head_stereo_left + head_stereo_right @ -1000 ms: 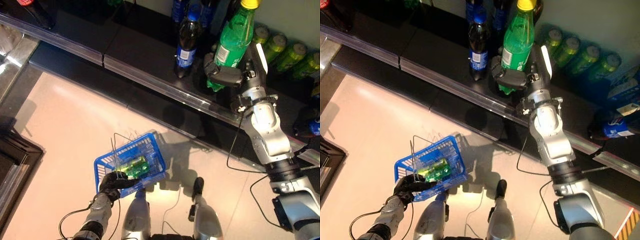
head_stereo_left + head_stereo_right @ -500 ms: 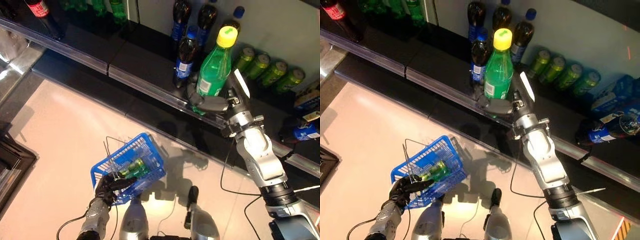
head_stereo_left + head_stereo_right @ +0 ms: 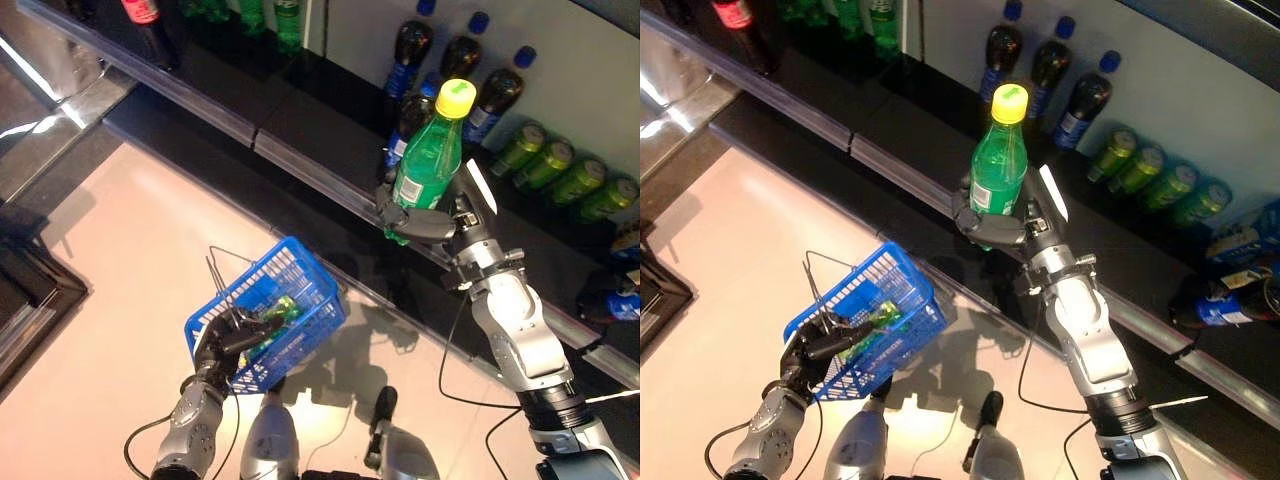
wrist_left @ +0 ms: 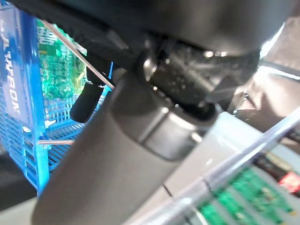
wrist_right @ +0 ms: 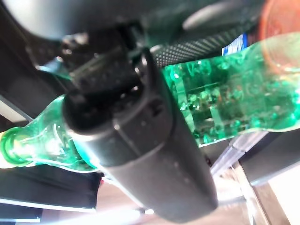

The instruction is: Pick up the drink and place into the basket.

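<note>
Gripping one green bottle (image 3: 428,162); one basket (image 3: 300,292)

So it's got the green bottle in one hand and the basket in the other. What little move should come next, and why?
Probably the right hand should carry the green bottle down towards the basket. The bottle is gripped upright above the shelf edge, while the left hand holds the basket low over the floor, well apart from it. The basket already holds one green drink, with room beside it.

Below and to the left of the right hand (image 3: 425,222), the shelf edge and lower ledge separate it from the blue basket (image 3: 300,300). Dark bottles (image 3: 445,70) and green cans (image 3: 560,165) crowd the shelf (image 3: 300,150) just behind it.
</note>
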Robot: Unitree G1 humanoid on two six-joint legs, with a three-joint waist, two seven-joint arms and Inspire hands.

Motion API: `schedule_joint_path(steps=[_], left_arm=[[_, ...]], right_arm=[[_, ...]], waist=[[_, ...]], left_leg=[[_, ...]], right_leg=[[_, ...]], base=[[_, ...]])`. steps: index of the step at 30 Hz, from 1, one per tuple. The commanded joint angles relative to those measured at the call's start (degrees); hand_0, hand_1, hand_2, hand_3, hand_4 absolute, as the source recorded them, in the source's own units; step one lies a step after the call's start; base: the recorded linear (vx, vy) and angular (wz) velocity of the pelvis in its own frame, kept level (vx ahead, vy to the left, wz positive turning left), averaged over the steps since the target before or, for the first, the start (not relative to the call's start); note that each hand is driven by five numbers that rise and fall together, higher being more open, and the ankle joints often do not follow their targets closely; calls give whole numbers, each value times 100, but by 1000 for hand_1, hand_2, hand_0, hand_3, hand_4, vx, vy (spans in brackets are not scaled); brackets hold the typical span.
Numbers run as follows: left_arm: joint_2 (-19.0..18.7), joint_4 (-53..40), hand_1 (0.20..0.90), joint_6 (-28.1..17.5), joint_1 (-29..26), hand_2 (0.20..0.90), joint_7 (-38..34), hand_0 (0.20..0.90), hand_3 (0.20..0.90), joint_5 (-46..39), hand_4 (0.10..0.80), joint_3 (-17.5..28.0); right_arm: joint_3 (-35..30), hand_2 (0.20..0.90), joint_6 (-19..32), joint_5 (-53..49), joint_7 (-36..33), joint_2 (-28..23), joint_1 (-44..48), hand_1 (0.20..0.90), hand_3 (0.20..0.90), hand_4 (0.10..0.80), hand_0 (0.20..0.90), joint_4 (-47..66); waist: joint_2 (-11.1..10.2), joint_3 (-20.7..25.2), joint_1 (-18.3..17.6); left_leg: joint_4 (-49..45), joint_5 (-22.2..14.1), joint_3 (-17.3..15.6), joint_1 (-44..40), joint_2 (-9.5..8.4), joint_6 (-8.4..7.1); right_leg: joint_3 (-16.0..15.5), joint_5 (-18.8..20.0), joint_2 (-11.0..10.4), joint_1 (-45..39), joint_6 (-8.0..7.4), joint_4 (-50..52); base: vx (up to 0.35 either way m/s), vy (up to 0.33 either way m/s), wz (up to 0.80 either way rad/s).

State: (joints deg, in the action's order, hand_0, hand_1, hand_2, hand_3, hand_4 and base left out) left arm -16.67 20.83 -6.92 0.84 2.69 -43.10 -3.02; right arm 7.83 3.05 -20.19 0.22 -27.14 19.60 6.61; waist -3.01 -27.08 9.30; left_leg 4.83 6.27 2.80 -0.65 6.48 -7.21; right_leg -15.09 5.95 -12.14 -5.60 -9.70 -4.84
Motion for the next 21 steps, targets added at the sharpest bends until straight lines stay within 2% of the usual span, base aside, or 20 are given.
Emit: schedule_joint_path(steps=[1, 6, 11, 21], left_arm=[[-431, -1716, 300, -987, -189, 300, 1010, 300, 200, -578, 100, -44], [-493, -2074, 300, -909, -242, 300, 1103, 300, 200, -665, 100, -85], [-711, -2828, 300, -754, -445, 300, 1509, 300, 200, -836, 100, -240], [-880, -3578, 300, -458, -718, 300, 1991, 300, 200, -910, 100, -446]], right_arm=[[98, 300, 749, -151, -213, 141, 20, 300, 200, 100, 300, 363], [175, 300, 712, -150, -249, 151, 66, 300, 200, 100, 300, 353], [388, 300, 681, -156, -312, 112, 169, 300, 200, 100, 300, 278], [745, 300, 538, -10, -296, 186, 240, 300, 200, 100, 300, 178]], waist=[[44, 2232, 77], [42, 2256, 147], [29, 2306, 295], [27, 2368, 418]], left_leg=[[17, -414, -363, -264, 18, 198], [17, -415, -288, -272, 5, 208], [17, -407, -109, -280, -44, 236], [17, -413, 39, -278, -87, 247]], right_leg=[[-204, -65, -158, -57, 20, -16], [-289, -71, -178, -105, 9, -16], [-454, -76, -194, -205, -10, -16], [-556, -96, -198, -264, -20, -6]], base=[[4, 21, 23], [-1, 16, 17], [-4, 26, 20], [11, 13, 19]])
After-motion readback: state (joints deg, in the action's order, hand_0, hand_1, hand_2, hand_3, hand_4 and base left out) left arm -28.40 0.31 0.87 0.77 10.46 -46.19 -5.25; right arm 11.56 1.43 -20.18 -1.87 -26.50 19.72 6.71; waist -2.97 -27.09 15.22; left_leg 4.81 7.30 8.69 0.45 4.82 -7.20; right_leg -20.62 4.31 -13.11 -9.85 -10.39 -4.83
